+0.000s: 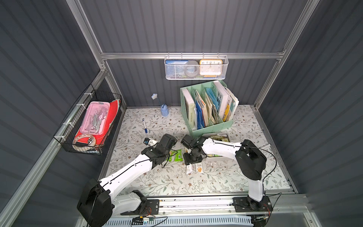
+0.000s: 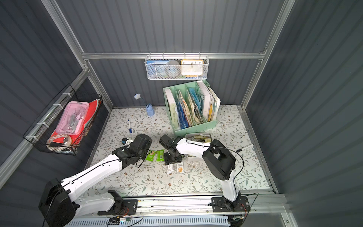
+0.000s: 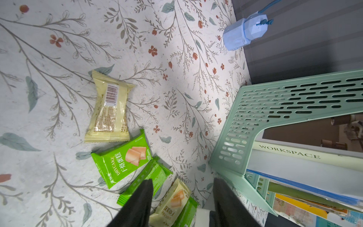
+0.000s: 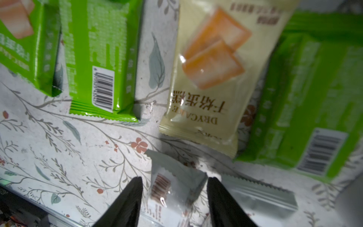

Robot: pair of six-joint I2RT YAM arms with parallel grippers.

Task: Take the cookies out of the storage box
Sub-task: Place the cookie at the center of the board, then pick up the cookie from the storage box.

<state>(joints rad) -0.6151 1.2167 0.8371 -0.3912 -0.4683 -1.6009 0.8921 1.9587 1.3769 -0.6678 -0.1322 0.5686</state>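
Observation:
The storage box (image 1: 216, 134) is a shallow light-grey tray in front of the file organiser, largely covered by my right arm, with cookies (image 1: 221, 140) still inside. Three green packets (image 1: 175, 155), two pale yellow ones and two whitish ones (image 1: 194, 168) lie on the floral table. My right gripper (image 4: 174, 178) stands open, pointing down over a silver packet (image 4: 172, 188) that lies loose between its fingers. Beyond it lie a pale yellow packet (image 4: 214, 68) and green packets (image 4: 102, 59). My left gripper (image 3: 182, 182) hangs open over green and yellow packets (image 3: 121, 165), holding nothing.
A mint-green file organiser (image 1: 206, 110) full of books stands at the back right. A blue pen (image 1: 144, 125), a blue lamp (image 1: 164, 112) and a small black-and-white object (image 1: 149, 141) are at the left. Wire baskets (image 1: 92, 121) hang on the walls.

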